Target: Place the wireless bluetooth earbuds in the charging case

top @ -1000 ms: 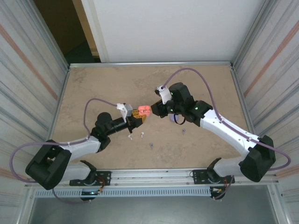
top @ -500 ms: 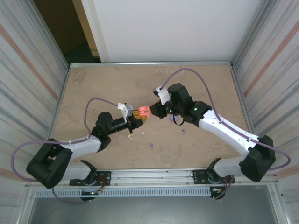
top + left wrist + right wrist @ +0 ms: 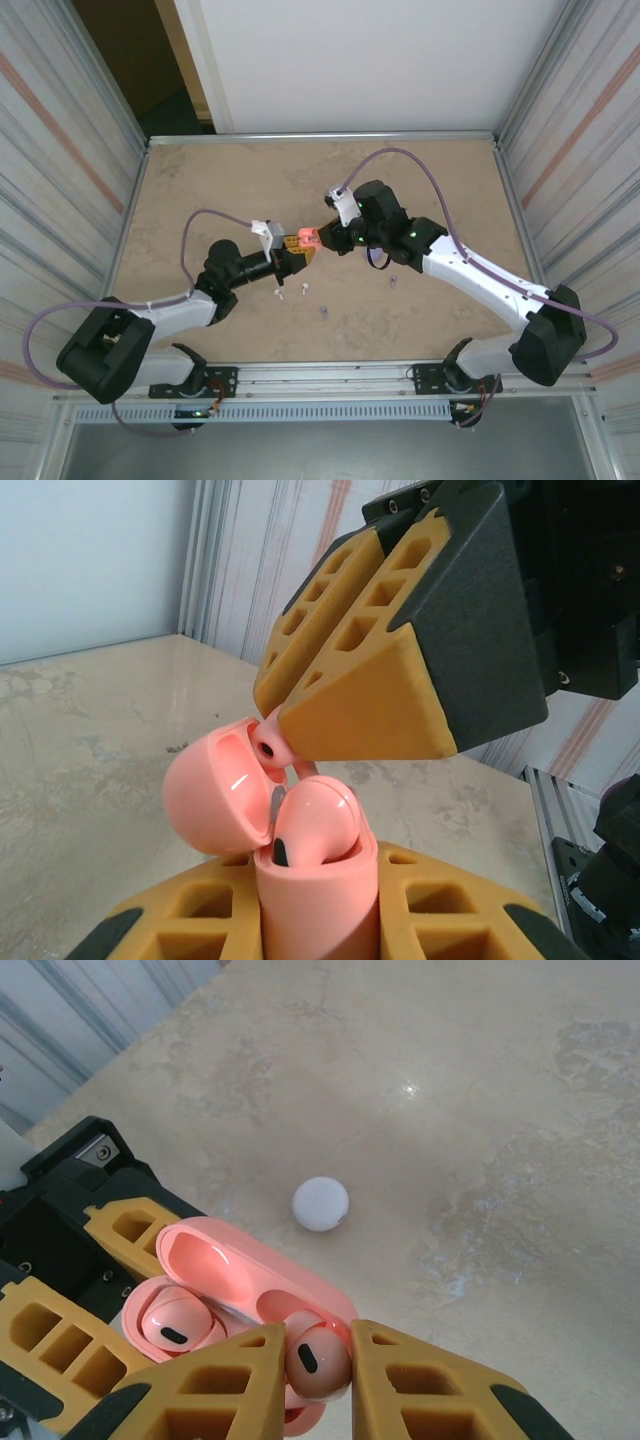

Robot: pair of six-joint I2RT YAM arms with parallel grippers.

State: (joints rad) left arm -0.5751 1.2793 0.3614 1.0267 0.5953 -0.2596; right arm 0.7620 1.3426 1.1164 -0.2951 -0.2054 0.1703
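Earbud (image 3: pixel 318 1360) pinched in right pincer (image 3: pixel 272 714), over open case (image 3: pixel 210 800) clamped by left pincer (image 3: pixel 315 922).

The two hands meet over the middle of the bench (image 3: pixel 420 180). The left hand (image 3: pixel 297 256) clamps the body of the coral case (image 3: pixel 315 900). The right hand (image 3: pixel 328 236) crowds its mouth, pinching a coral earbud (image 3: pixel 317 1357). The raised lid (image 3: pixel 215 790) walls off one side of the opening, and a seated earbud (image 3: pixel 315 820) fills one socket. A white rounded object (image 3: pixel 320 1203) lies on the bench just beyond the case. Loose white earbuds (image 3: pixel 281 294) and purple earbuds (image 3: pixel 323 312) dot the near strip between the arms. The far half of the bench lies bare up to the back panel (image 3: pixel 370 60). Ribbed side walls (image 3: pixel 60 150) hem both edges.
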